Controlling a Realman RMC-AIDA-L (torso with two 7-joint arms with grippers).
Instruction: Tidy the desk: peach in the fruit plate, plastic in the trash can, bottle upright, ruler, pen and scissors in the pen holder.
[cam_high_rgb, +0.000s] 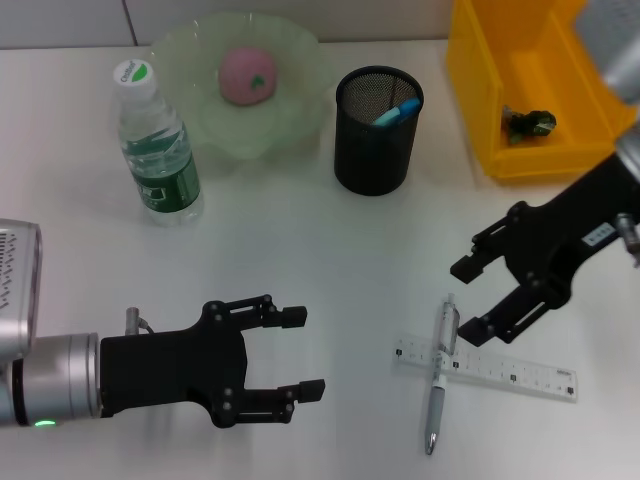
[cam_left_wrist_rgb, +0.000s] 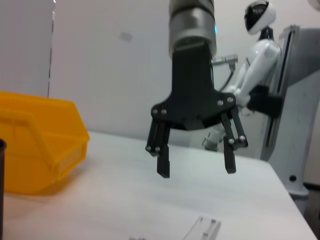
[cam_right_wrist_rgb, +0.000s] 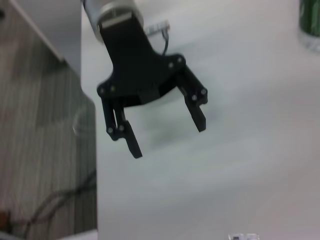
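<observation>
Lying across the ruler (cam_high_rgb: 486, 366) at your five o'clock, the pen (cam_high_rgb: 440, 374) sits just under the right end effector (cam_high_rgb: 467, 297), wide open and empty. Pen holder (cam_high_rgb: 374, 131) stands at twelve, bottle (cam_high_rgb: 155, 143) upright at ten; left end effector (cam_high_rgb: 303, 353), open, hovers at seven.

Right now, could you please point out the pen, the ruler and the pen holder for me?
pen (cam_high_rgb: 437, 395), head view, on its lower barrel.
ruler (cam_high_rgb: 520, 375), head view, on its clear middle.
pen holder (cam_high_rgb: 370, 150), head view, on its mesh wall.
</observation>
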